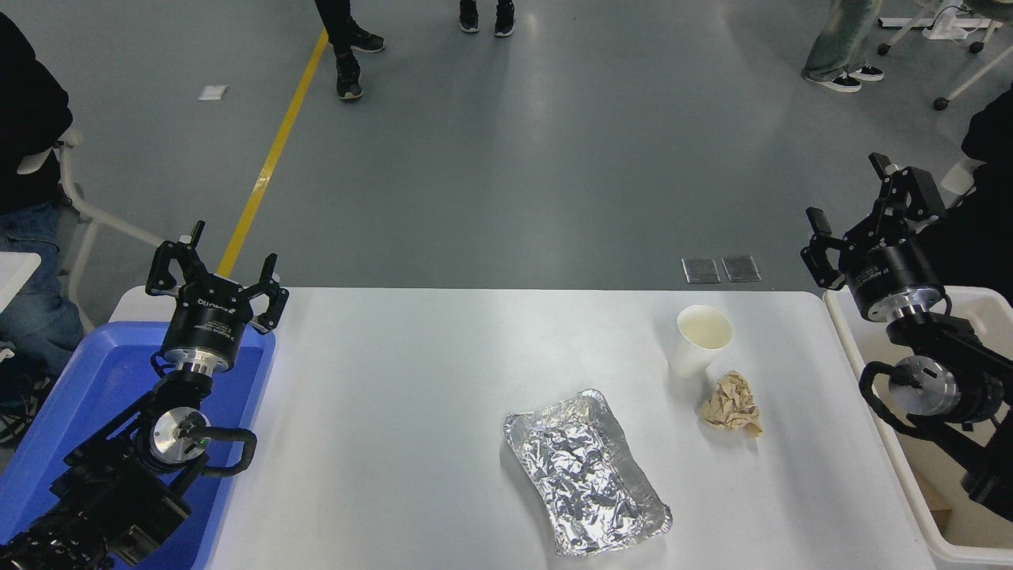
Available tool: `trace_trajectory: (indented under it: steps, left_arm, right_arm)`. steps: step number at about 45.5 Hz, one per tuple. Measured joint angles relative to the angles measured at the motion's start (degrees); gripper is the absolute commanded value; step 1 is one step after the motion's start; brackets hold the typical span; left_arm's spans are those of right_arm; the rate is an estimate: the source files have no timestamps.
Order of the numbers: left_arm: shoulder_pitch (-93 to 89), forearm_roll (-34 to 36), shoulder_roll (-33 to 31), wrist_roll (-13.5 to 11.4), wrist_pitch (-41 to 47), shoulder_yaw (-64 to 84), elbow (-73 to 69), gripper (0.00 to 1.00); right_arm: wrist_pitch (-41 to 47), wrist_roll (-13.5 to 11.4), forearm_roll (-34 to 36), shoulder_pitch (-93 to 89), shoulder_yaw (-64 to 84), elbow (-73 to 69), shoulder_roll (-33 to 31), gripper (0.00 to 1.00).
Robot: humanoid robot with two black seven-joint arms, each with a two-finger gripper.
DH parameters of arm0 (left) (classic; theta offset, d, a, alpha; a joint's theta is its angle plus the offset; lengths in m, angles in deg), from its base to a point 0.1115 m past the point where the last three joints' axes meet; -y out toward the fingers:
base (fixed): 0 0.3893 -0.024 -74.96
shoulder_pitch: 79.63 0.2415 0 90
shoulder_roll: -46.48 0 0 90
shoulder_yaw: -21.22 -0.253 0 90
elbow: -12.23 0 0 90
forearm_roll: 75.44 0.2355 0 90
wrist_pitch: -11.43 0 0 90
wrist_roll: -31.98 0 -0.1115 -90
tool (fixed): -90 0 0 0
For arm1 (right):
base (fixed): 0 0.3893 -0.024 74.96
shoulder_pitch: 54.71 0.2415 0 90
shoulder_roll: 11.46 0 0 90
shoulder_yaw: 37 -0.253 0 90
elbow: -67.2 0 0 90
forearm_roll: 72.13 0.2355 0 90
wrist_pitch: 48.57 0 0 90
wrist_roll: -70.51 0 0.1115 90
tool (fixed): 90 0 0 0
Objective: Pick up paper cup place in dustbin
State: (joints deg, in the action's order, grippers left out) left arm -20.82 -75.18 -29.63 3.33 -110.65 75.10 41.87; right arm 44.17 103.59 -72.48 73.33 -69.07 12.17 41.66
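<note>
The white paper cup (701,340) stands upright on the white table (411,412), at the back right, its cream inside showing. The off-white dustbin (859,348) sits against the table's right edge, partly hidden by my right arm. My right gripper (859,207) is open and empty, raised above the bin's far end, well to the right of the cup. My left gripper (214,267) is open and empty, parked at the lower left above the blue tub.
A crumpled tan paper ball (732,404) lies just in front of the cup. A crinkled foil tray (584,469) lies front centre. A blue plastic tub (95,396) sits at the table's left. People stand and sit beyond the table.
</note>
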Motion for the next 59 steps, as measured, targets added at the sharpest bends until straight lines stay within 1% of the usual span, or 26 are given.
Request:
trace_trajectory:
  steps: [6,10,19,24,30,36,43,46,59]
  left_arm:
    - [0.00,0.02,-0.01,0.00,-0.01,0.00,0.05,0.98]
    - [0.00,0.01,0.00,0.00,0.00,0.00,0.01,0.98]
    - [0.00,0.00,0.00,0.00,0.00,0.00,0.01,0.98]
    - [0.00,0.00,0.00,0.00,0.00,0.00,0.00,0.98]
    - [0.00,0.02,0.00,0.00,0.00,0.00,0.02,0.98]
    - [0.00,0.02,-0.01,0.00,0.00,0.00,0.01,0.98]
    - [-0.01,0.01,0.00,0.00,-0.01,0.00,0.00,0.98]
    - [-0.01,0.00,0.00,0.00,0.00,0.00,0.00,0.98]
    - [0.00,0.01,0.00,0.00,0.00,0.00,0.00,0.98]
  right_arm:
    - [0.02,-0.60,0.41,6.68,10.12,0.39,-2.43,1.00]
    - [0.24,-1.49,1.96,12.38,19.80,0.78,-3.92,1.00]
    - [0.83,-4.55,5.07,28.35,44.91,1.34,-5.46,1.00]
    - [1.18,-5.53,5.72,37.30,59.86,1.44,-4.37,1.00]
    - [1.59,-6.17,6.17,47.50,77.98,1.46,-1.27,1.00]
    - [2.46,-6.45,6.31,55.58,90.35,1.45,2.15,1.00]
    - [7.45,-6.72,5.96,63.81,100.39,1.56,6.43,1.00]
    - [11.02,-6.82,5.41,66.91,103.74,1.61,8.46,1.00]
    - [30.41,-6.98,3.53,77.72,112.79,1.21,16.03,1.00]
